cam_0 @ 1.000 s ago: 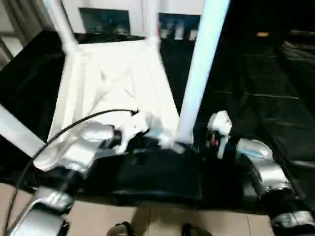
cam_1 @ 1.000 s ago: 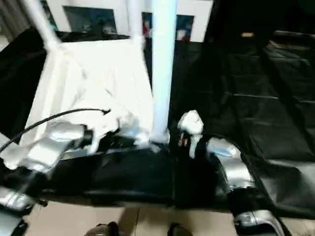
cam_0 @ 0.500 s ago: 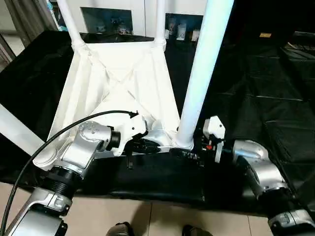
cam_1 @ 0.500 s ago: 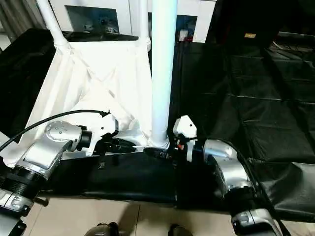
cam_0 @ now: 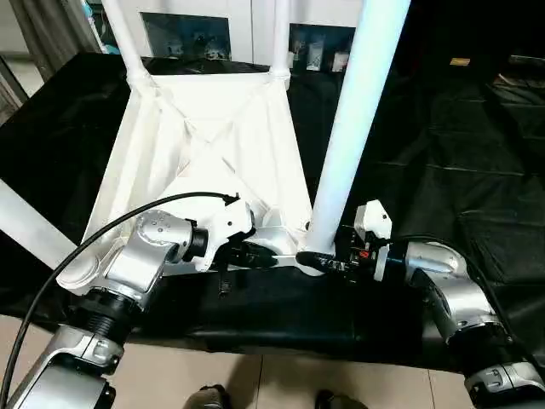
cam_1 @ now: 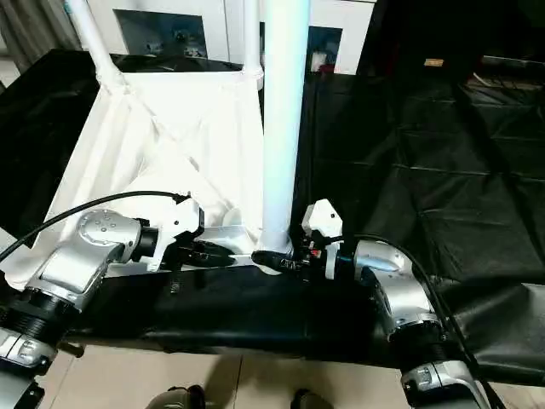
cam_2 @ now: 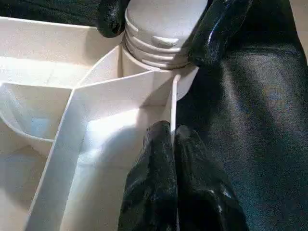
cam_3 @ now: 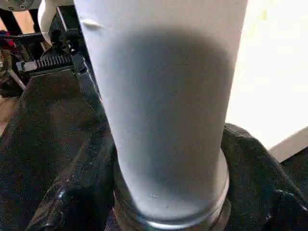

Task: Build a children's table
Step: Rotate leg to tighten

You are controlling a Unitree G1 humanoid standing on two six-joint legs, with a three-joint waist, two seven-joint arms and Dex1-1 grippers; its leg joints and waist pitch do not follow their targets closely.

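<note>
Children's table top (cam_0: pixel 204 153) lies upside down on the black-draped bench (cam_0: pixel 443 145), ribs up, with two far legs already standing in their corner sockets and the near-right leg (cam_0: pixel 353 128) upright in its socket. From the head views, the picture has gone from smeared a second ago to steady now, and the right tool (cam_0: pixel 317 262) has drawn its two fingers in around the foot of that leg, where half a second ago they stood wider beside it. My reading is that the leg is being seated or twisted home, so all four legs are nearly done; another leg (cam_0: pixel 30 230) stands in its socket at the near-left.

Left wrist view: the left tool (cam_2: pixel 174 139) is pinched tight on a thin upright rib of the top, bracing it. This view alone shows the leg's ridged collar (cam_2: pixel 159 45) sitting in the round socket, with the right tool's fingertips (cam_2: pixel 219 29) on either side.

Right wrist view: the leg's shaft rises between the dark fingers, which hug its base closely; whether they press firmly I cannot tell.
</note>
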